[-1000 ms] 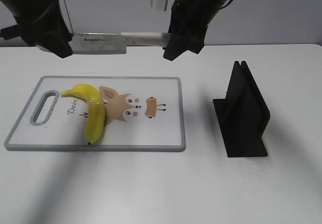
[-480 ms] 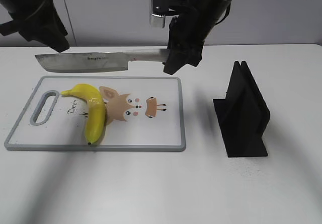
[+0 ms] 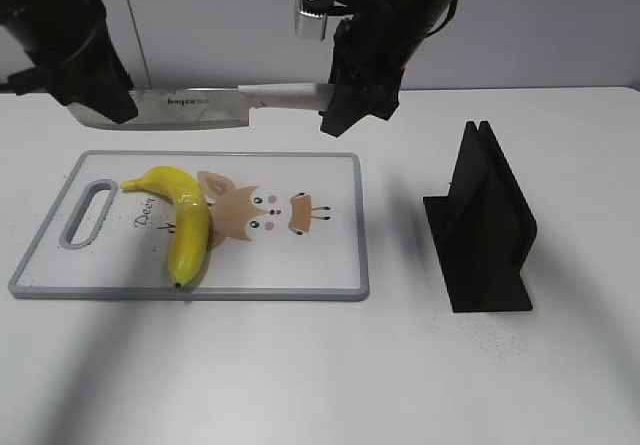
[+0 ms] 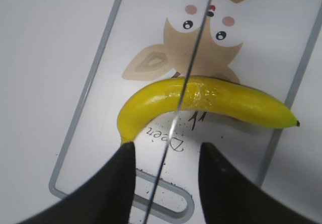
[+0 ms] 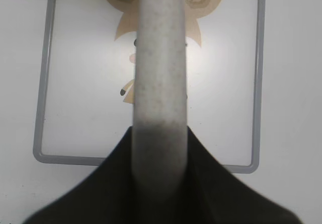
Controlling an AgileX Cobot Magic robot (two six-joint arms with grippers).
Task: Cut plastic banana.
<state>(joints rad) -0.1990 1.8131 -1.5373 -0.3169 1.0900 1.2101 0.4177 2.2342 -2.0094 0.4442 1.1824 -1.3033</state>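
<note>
Exterior view, listed from left to right.

Left pincer (image 3: pixel 100 100): raised above the far-left edge of the cutting board, at the tip end of the knife blade. In the left wrist view its two dark fingers (image 4: pixel 118 183) stand apart, with the blade's thin edge running between them; whether they touch the steel cannot be told.

Cutting board (image 3: pixel 340 275): white with a grey rim, a handle slot at its left end and a cartoon animal print in the middle; it lies flat on the white counter (image 3: pixel 300 385).

Plastic banana (image 3: pixel 185 220): glossy yellow and curved, lying on the left half of the board with its stem toward the handle slot and its dark tip near the front rim. It appears whole and uncut.

Knife (image 3: pixel 200 107): broad steel blade held level in the air above the board's far edge, apart from the banana. In the left wrist view the blade edge lines up across the banana's middle.

Right pincer (image 3: pixel 345 100): pinching the knife's pale handle; the right wrist view shows the speckled handle running straight out from between the jaws.

Knife stand (image 3: pixel 485 230): black, slotted, upright on the counter, well to the right of the board, with no knife in it.

Progress, as judged: the knife is out of the stand and carried above the board; the lowering and the cut itself remain.
</note>
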